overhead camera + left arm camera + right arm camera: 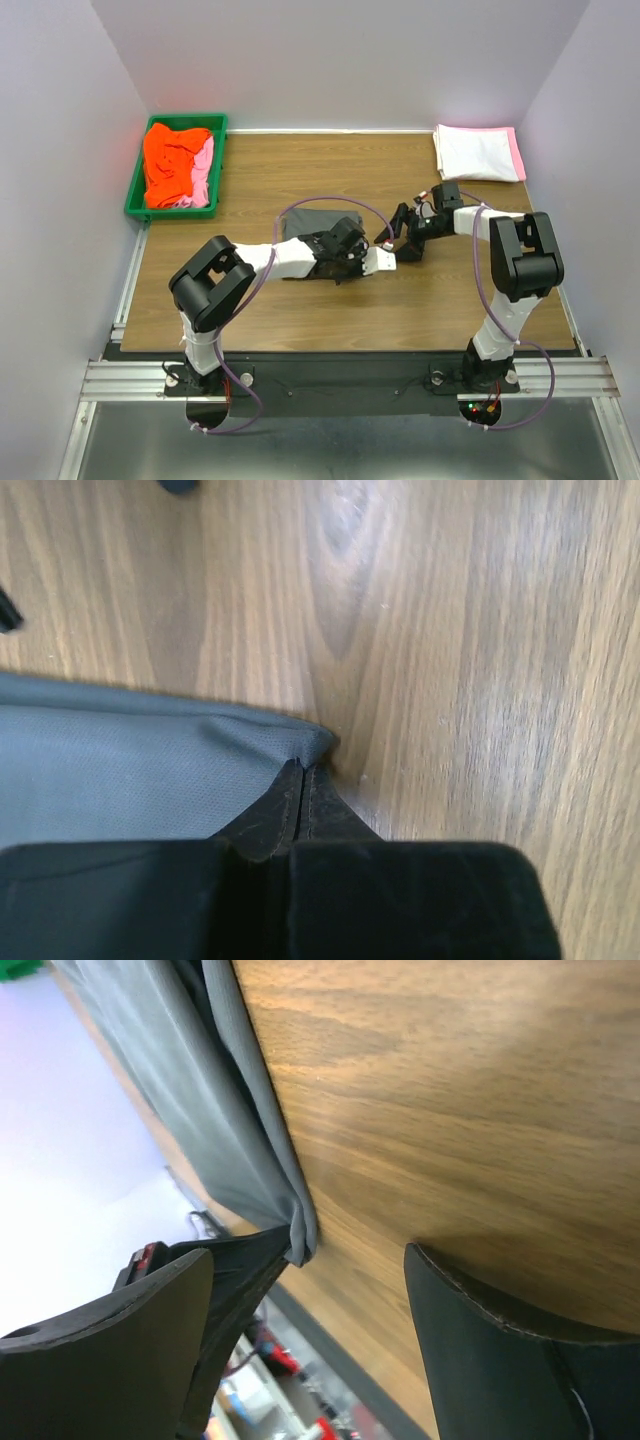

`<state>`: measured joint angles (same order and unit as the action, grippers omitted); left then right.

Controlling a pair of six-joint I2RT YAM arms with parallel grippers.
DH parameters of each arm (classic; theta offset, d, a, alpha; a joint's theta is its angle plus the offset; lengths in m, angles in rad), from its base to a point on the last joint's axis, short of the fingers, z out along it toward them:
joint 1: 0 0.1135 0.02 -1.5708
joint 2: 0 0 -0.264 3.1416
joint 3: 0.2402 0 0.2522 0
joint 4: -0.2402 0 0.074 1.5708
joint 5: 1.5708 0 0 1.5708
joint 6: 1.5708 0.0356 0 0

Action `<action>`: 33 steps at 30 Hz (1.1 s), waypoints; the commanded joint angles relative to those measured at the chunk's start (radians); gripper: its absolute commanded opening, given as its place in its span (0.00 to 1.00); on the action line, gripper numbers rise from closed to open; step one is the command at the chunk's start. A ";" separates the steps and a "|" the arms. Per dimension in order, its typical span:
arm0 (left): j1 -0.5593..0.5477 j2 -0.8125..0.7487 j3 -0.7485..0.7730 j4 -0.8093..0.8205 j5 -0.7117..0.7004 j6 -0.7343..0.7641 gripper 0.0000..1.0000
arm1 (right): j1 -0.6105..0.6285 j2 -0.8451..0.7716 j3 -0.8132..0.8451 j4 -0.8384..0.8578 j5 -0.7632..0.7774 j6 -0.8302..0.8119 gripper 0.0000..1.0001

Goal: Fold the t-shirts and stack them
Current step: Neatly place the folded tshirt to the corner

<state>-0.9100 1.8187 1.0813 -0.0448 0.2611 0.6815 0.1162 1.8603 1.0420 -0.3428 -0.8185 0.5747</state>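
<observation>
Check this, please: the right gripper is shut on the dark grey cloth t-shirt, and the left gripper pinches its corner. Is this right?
Not quite. The right gripper is open, its fingers apart beside the dark grey cloth t-shirt; the right wrist view shows this. The left gripper does pinch its corner.

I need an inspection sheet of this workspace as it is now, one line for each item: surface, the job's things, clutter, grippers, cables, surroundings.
surface: wooden table, flat, wood grain showing.
job's things: dark grey t-shirt lying mid-table; orange-red t-shirt and pink t-shirt heaped in the green bin; white t-shirt folded at the far right, a pink edge showing along its right side.
clutter: nothing seen.
grippers: left gripper shut on the dark grey t-shirt's corner; right gripper open, beside that corner.
cables: left cable arcs over the grey shirt; right cable hangs along its arm.
surroundings: plain walls on three sides; metal rails at the near edge.
</observation>
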 commanded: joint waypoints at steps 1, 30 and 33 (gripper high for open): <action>0.022 -0.059 0.066 0.008 0.081 -0.097 0.00 | 0.005 -0.013 -0.054 0.233 0.009 0.175 0.84; 0.037 -0.004 0.281 -0.027 0.125 -0.189 0.00 | 0.135 0.180 -0.028 0.656 0.242 0.508 0.50; 0.037 -0.001 0.279 -0.027 0.121 -0.188 0.00 | 0.142 0.186 -0.030 0.659 0.260 0.507 0.45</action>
<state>-0.8749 1.8191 1.3136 -0.0860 0.3664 0.4992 0.2405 2.0125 1.0054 0.2874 -0.6472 1.0801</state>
